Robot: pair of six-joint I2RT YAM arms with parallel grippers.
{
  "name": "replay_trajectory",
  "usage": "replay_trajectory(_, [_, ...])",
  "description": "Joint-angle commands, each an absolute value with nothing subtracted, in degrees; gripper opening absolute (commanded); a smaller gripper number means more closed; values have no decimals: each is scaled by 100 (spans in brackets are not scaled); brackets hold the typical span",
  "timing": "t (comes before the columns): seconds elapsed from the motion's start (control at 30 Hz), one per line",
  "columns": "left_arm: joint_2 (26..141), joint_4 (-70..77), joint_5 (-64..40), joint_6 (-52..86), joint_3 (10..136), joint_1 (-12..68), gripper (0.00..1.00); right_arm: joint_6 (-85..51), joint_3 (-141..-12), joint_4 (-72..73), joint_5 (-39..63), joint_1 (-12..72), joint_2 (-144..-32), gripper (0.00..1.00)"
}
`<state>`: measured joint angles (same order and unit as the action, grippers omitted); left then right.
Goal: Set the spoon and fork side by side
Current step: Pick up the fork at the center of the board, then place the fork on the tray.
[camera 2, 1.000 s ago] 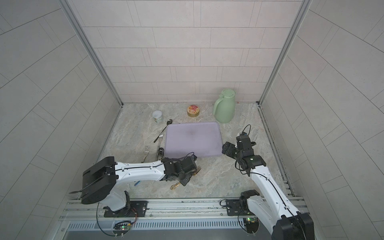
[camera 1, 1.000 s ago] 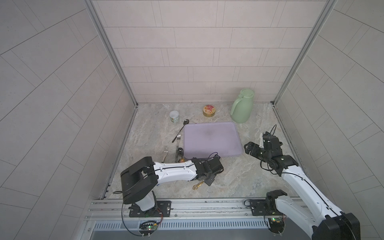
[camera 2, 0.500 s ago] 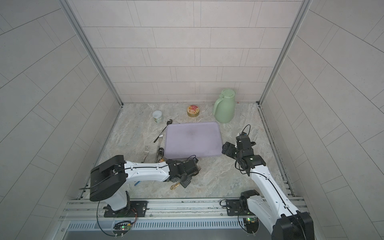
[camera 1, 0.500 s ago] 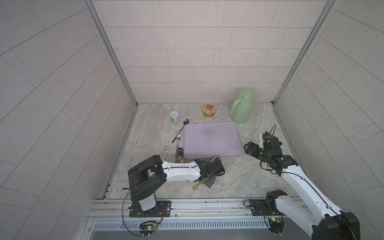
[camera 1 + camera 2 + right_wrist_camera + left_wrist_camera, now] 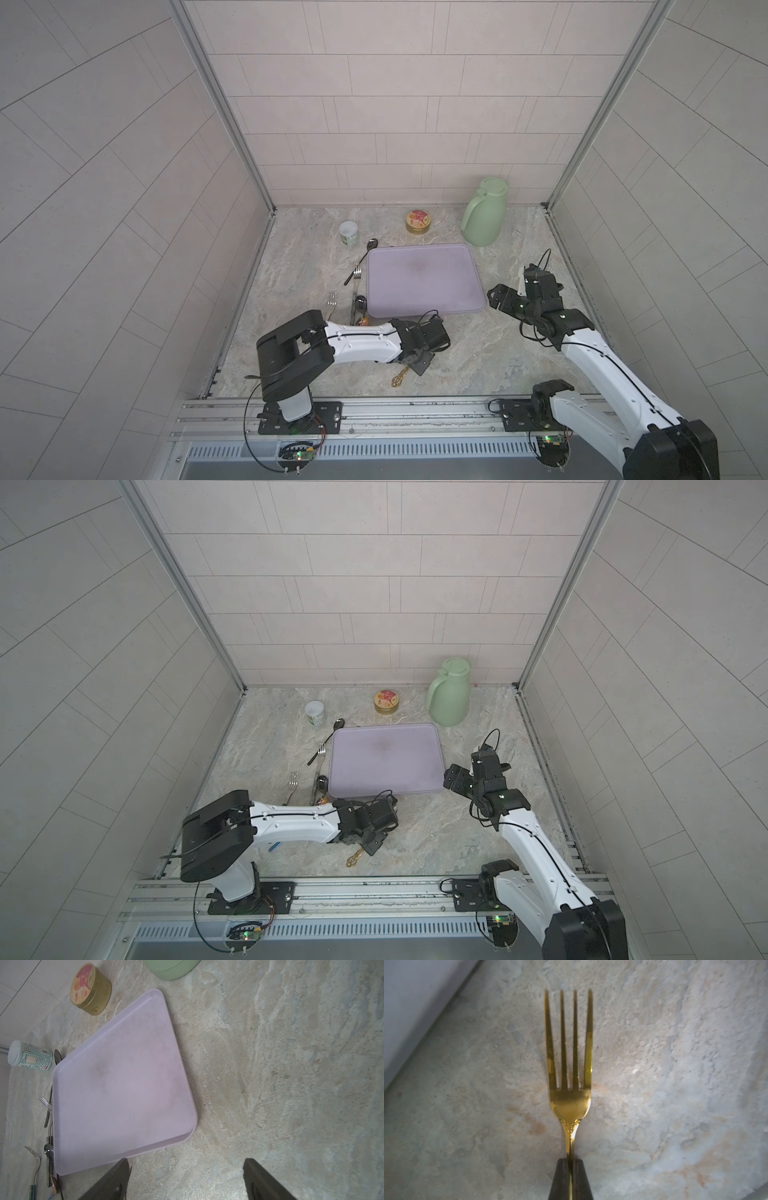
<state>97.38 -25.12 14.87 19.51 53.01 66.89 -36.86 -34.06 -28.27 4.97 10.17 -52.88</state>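
A gold fork (image 5: 570, 1101) lies flat on the marble floor near the front, tines pointing away from my left gripper (image 5: 570, 1160), which is shut on its thin neck. In both top views only the fork's ornate handle end (image 5: 400, 377) (image 5: 354, 859) shows past the left gripper (image 5: 419, 359). A gold spoon's bowl (image 5: 364, 321) peeks out by the tray's front left corner, its handle hidden under my left arm. My right gripper (image 5: 186, 1160) (image 5: 496, 297) hovers open and empty, right of the lilac tray (image 5: 424, 278).
Left of the tray lie two silver forks (image 5: 357, 270) (image 5: 331, 299) and two dark spoons (image 5: 371, 243) (image 5: 360, 302). A white cup (image 5: 348, 233), a round tin (image 5: 418, 221) and a green jug (image 5: 484, 218) stand at the back. Tiled walls close in three sides.
My left gripper's jaws have closed onto the gold fork, and the left arm's base has turned a little. The right arm has not moved.
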Motion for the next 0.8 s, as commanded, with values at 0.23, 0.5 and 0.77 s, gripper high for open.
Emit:
replay_trajectory(0.23, [9150, -3188, 1669, 1961, 5810, 6373, 2, -3674, -3542, -2774, 491, 1055, -5232, 89])
replay_trajectory(0.5, [8998, -3540, 1616, 2297, 6584, 4871, 4, -3708, -3542, -2789, 492, 1088, -5190, 89])
replay_trajectory(0.77, [9850, -3461, 1328, 2494, 7437, 3506, 4, -3744, -3551, -2778, 494, 1188, -5185, 89])
